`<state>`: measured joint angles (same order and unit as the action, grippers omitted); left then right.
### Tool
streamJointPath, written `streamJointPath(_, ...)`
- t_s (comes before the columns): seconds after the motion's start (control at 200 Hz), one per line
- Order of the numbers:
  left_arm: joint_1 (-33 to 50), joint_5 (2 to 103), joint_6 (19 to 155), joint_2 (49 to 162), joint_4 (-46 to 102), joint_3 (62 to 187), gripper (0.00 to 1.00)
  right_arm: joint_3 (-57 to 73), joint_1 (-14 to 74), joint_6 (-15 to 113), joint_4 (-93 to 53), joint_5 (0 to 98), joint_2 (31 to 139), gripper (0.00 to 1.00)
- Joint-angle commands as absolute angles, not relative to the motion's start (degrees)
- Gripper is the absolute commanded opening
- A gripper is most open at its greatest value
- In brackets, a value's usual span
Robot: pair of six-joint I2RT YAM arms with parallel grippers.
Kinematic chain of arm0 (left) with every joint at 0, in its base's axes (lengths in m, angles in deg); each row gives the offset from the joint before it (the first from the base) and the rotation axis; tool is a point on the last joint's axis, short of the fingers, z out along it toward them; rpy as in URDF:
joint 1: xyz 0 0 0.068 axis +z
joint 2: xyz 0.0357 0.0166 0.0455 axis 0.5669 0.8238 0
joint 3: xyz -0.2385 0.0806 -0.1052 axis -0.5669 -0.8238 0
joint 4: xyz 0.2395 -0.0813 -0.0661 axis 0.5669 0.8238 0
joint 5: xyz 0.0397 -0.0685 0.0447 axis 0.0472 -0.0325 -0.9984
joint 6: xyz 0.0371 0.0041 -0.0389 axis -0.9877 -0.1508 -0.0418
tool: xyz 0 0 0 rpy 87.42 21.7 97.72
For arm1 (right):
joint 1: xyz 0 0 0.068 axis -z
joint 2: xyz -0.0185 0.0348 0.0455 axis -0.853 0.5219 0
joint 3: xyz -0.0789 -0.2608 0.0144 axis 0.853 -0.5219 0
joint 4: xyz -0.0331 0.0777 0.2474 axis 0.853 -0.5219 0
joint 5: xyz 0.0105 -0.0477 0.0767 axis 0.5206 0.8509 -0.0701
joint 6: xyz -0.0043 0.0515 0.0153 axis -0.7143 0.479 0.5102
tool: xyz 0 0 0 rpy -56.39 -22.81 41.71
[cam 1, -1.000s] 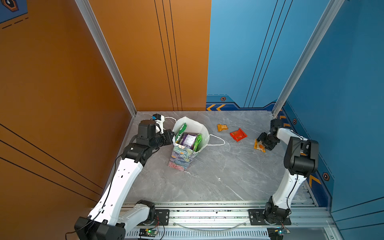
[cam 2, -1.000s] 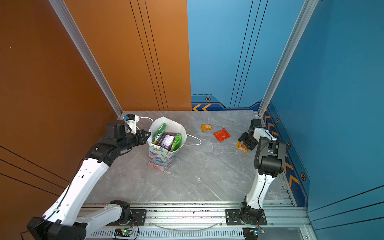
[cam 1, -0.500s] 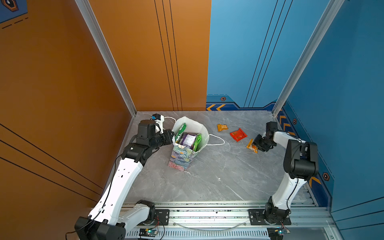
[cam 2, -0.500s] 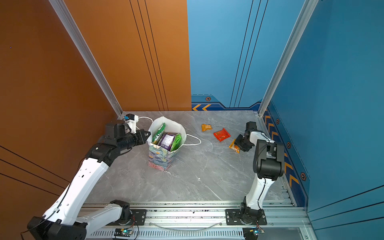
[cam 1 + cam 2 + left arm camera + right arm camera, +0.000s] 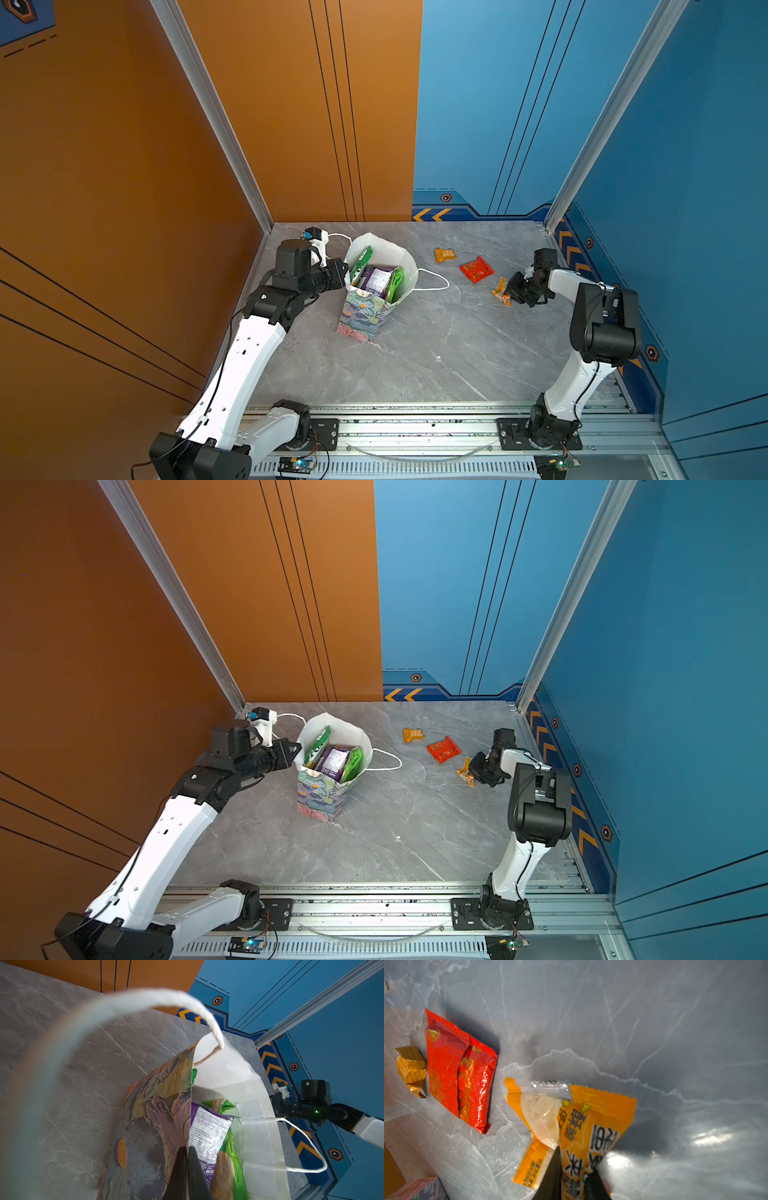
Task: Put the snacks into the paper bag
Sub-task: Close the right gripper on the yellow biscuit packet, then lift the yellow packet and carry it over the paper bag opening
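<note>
Looking down on a grey counter (image 5: 415,365), smooth, marble-veined, glossy enough to throw glare in the right wrist view. Finding left of middle a paper bag (image 5: 361,318), upright, stiff, painted with flowers outside and white inside, mouth gaping. Can make out only the tops of its load: green packets (image 5: 360,259) either side of a purple packet (image 5: 376,280); cannot see lower, for the walls. Noting one white cord handle (image 5: 432,283) sticking out sideways above the counter, the other a blurred arc close to the left wrist lens. Seeing the left pincer (image 5: 186,1150) pressed together on the bag's wall at the rim, unmoved since a second ago, like the bag. Seeing well to the right the right pincer (image 5: 575,1158) pinching a yellow packet (image 5: 583,1118): crinkly film, clear window, sawtooth seal, tipped up on edge, its lower end cut off by the frame. Was gaping wider a second ago; has drawn the packet slightly nearer a red packet (image 5: 476,269), glossy, creased, flat, just beside. Ending beyond that with a small orange packet (image 5: 444,254), crumpled foil, apart from the rest; print too small to read.
</note>
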<state>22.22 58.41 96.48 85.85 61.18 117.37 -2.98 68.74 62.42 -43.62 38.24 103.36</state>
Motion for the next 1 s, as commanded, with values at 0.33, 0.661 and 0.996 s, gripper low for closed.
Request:
streamJointPath(0.33,22.7,59.69,96.47,85.33,55.72,118.26,0.0,-8.41,65.96,62.15,-48.24,39.06,92.24,0.12)
streamJointPath(0.661,22.85,59.52,96.43,85.0,55.72,118.2,0.0,-2.92,60.52,62.22,-57.3,41.3,78.92,0.11)
streamJointPath(0.996,22.84,59.57,96.56,84.98,55.68,118.25,0.0,10.38,49.05,64.75,-63.54,45.8,72.9,0.1)
